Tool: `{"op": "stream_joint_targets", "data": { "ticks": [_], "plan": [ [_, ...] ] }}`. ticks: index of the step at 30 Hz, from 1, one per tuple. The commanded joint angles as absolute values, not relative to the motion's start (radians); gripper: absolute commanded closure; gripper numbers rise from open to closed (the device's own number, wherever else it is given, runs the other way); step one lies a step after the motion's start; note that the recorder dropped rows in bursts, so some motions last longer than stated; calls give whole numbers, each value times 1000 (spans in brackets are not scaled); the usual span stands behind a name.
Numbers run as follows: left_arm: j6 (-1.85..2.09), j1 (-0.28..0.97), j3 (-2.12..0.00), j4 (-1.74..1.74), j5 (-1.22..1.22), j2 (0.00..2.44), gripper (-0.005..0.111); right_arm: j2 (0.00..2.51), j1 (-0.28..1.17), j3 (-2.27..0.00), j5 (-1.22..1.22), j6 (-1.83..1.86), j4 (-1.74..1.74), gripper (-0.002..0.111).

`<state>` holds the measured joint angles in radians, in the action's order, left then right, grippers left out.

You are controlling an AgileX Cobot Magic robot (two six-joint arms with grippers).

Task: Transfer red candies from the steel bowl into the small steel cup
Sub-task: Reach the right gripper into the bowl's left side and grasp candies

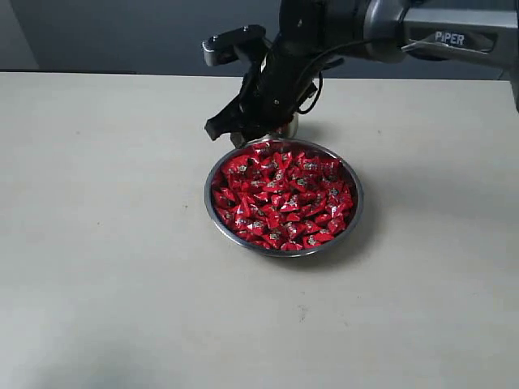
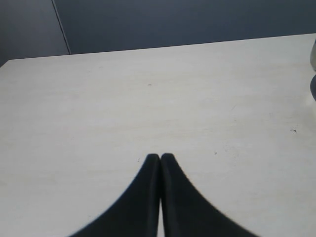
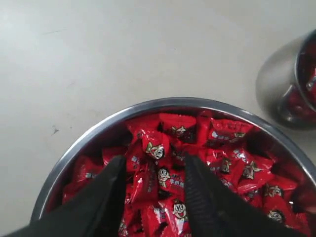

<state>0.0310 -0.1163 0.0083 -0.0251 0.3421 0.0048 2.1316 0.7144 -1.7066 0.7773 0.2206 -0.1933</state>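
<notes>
- R gripper (image 3: 154,163): jaws part open, nothing held; hangs over bowl (image 3: 98,129) at its far-left rim.
- candies (image 3: 158,148) lie straight below, some betw. the jaws; bowl sits mid-table.
- cup (image 3: 276,84) just beside bowl, toward far edge; some red shows inside.
- L gripper (image 2: 160,159): closed, empty, over bare table (image 2: 148,98); R arm looks nearer.

Right claw (image 3: 154,162) tilted downward, fingers spread apart; left claw (image 2: 160,157) fingers pressed together.
</notes>
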Motion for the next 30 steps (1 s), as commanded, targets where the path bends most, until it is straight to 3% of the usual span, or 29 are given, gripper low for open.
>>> {"op": "stream_joint_targets", "data": {
  "ticks": [1, 3, 14, 17, 23, 30],
  "plan": [
    [29, -108, 0, -27, 337, 0, 106, 2175, 711, -1701, 752, 236, -210, 58],
    [29, -108, 0, -27, 337, 0, 106, 2198, 711, -1701, 734, 236, -212, 54],
    [29, -108, 0, -27, 337, 0, 106, 2260, 711, -1701, 674, 236, -211, 55],
    [29, -108, 0, -27, 337, 0, 106, 2267, 711, -1701, 672, 236, -213, 66],
    [29, -108, 0, -27, 337, 0, 106, 2266, 711, -1701, 672, 236, -213, 106],
    [29, -108, 0, -27, 337, 0, 106, 2249, 711, -1701, 696, 236, -211, 109]
  ]
}}
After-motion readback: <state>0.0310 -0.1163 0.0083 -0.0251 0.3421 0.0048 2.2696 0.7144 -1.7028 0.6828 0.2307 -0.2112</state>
